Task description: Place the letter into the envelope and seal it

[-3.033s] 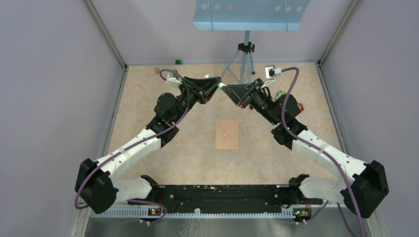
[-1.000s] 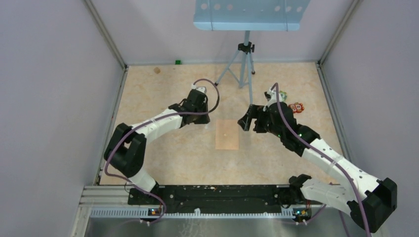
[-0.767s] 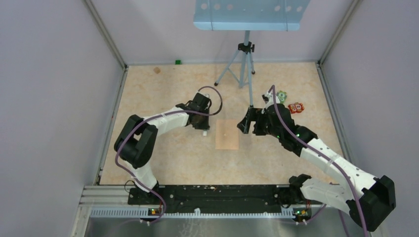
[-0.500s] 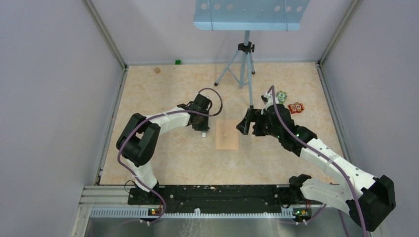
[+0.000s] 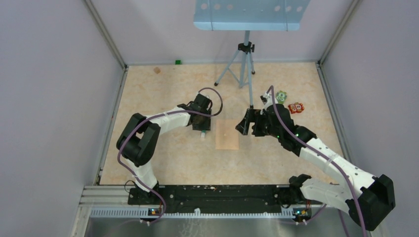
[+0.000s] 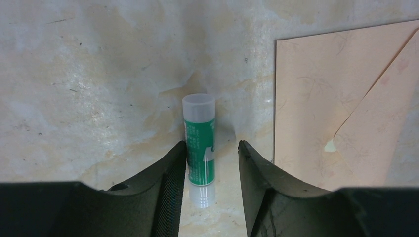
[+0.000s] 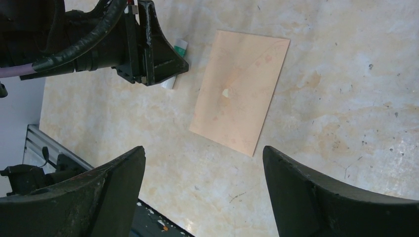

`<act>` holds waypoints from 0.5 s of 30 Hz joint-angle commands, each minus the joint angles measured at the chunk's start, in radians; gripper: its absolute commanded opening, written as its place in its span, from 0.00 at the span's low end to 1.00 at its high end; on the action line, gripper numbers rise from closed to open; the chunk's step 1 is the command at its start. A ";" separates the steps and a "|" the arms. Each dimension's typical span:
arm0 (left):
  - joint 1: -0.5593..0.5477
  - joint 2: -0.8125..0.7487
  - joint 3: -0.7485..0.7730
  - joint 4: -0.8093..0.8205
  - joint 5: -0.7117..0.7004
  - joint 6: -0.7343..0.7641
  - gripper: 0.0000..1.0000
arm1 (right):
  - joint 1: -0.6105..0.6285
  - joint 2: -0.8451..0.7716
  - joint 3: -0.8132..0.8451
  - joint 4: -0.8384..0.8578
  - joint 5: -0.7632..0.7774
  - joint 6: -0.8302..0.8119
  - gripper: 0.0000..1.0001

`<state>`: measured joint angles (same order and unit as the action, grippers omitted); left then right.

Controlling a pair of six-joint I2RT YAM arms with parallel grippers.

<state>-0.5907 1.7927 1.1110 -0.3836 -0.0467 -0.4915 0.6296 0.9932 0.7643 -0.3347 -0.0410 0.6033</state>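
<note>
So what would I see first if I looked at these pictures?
Probably the pinkish envelope lying flat in the middle of the table, flap folded down. Next, the green glue stick lying just left of it, between the open fingers of the left gripper. The right gripper hangs wide open by the envelope's right edge.

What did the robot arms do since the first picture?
The left end effector and right end effector swung down from the far side to flank the pinkish-tan paper envelope. The left one laid the green-and-white glue stick on the marbled beige table beside it and opened its jaws. The right opened wide; the envelope stayed put.
</note>
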 commanded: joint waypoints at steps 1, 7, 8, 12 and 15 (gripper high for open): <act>0.001 0.018 0.017 0.019 -0.021 0.005 0.49 | -0.008 0.005 -0.002 0.046 -0.012 0.004 0.87; 0.001 0.003 0.019 0.022 -0.028 0.005 0.52 | -0.008 0.006 -0.003 0.046 -0.015 0.006 0.87; 0.001 -0.001 0.020 0.020 -0.028 0.006 0.53 | -0.008 0.005 -0.003 0.048 -0.015 0.007 0.87; 0.002 -0.018 0.027 0.021 -0.035 0.015 0.59 | -0.008 0.005 0.000 0.050 -0.017 0.006 0.87; 0.002 -0.022 0.035 0.021 -0.041 0.021 0.61 | -0.008 0.006 0.004 0.049 -0.018 0.007 0.87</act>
<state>-0.5907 1.7927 1.1130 -0.3729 -0.0605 -0.4889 0.6296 0.9974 0.7597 -0.3218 -0.0517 0.6052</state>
